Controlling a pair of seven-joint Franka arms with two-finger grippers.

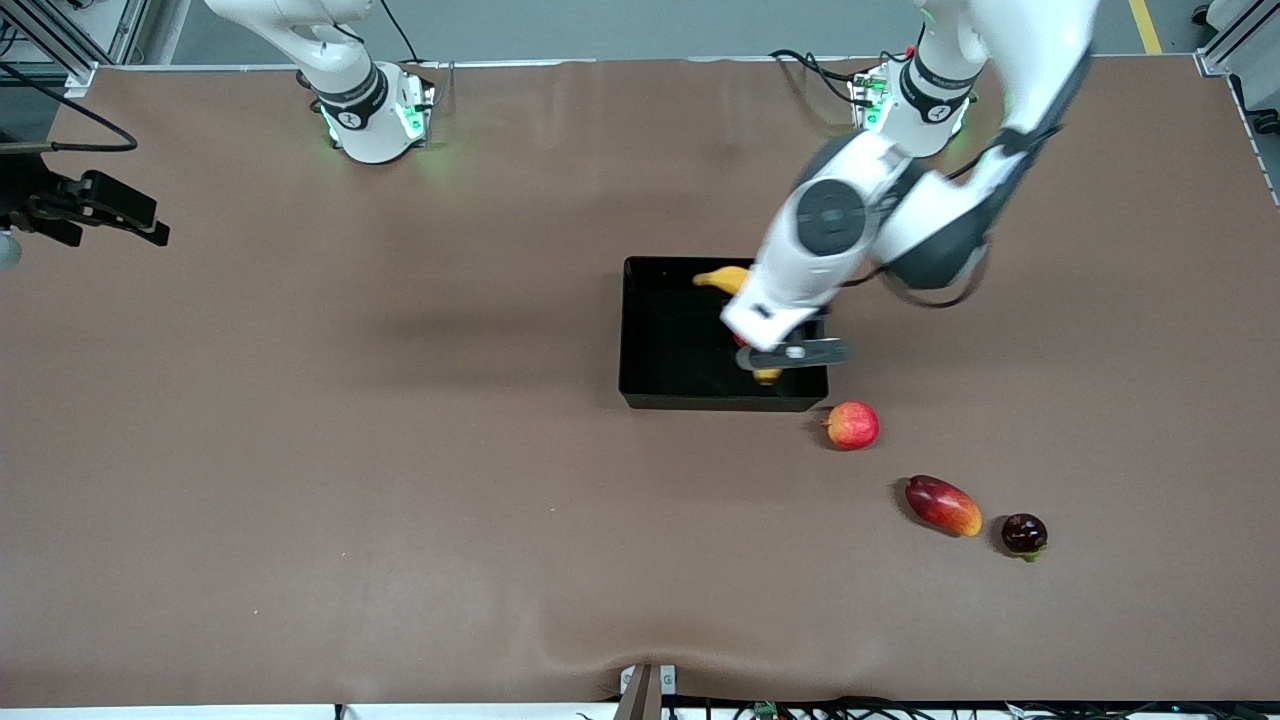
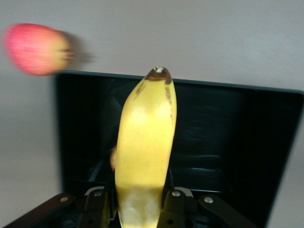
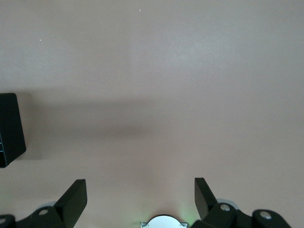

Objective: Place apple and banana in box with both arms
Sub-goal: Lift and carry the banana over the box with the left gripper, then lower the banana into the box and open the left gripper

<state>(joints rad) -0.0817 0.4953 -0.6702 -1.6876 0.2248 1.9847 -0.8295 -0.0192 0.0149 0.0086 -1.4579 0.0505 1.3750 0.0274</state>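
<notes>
My left gripper (image 1: 775, 345) is shut on the yellow banana (image 2: 145, 142) and holds it over the black box (image 1: 670, 340). In the front view the banana's ends (image 1: 725, 279) stick out from under the left wrist. A sliver of red, the apple (image 1: 740, 340), lies in the box under that wrist, mostly hidden. It also peeps out beside the banana as the apple (image 2: 113, 159) in the left wrist view. My right gripper (image 1: 155, 232) waits open and holds nothing at the right arm's end of the table. The right gripper (image 3: 138, 183) shows bare table between its fingers, and a corner of the box (image 3: 9, 128) is at the edge.
A paler orange-pink apple (image 1: 852, 425) lies just outside the box's near corner and appears as the pale apple (image 2: 35, 49) in the left wrist view. A red-yellow mango (image 1: 943, 505) and a small dark round fruit (image 1: 1024, 534) lie nearer the front camera.
</notes>
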